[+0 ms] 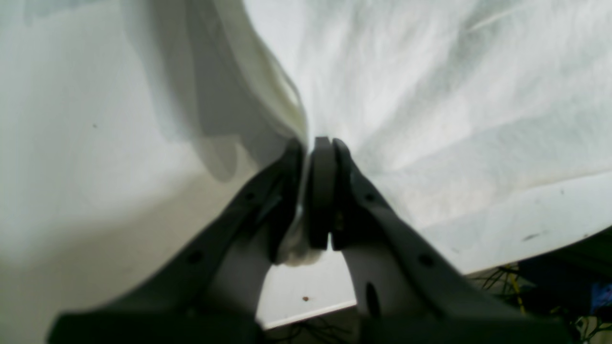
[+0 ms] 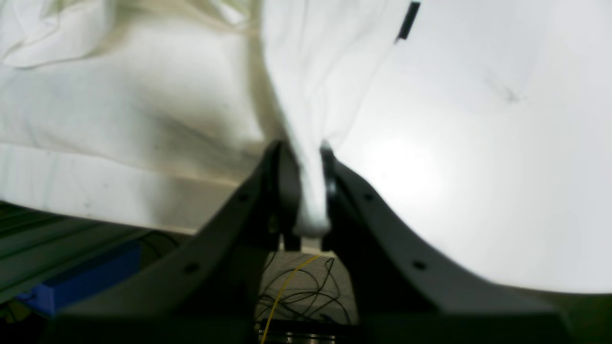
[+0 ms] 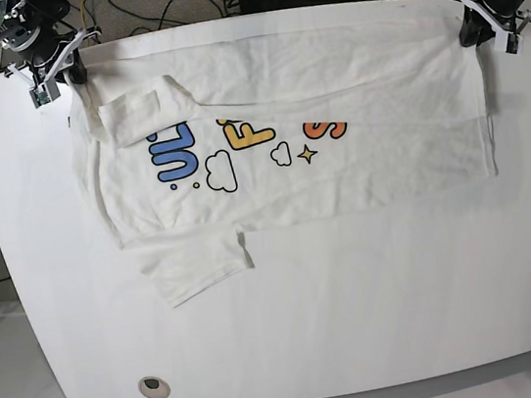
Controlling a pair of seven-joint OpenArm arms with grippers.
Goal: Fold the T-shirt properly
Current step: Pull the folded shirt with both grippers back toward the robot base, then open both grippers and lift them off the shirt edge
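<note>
Left wrist view: thin white cloth of the T-shirt [image 1: 454,95] is pinched between the closed left gripper [image 1: 311,191]. Right wrist view: a gathered fold is clamped by the right gripper [image 2: 306,191]. Base view: partial blue, yellow and orange letters are seen on the shirt, spread across the far table [image 3: 358,295].

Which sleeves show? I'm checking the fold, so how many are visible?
2. One sleeve lies folded over the T-shirt near the right gripper; the other sleeve sticks out past the near edge onto the table.
</note>
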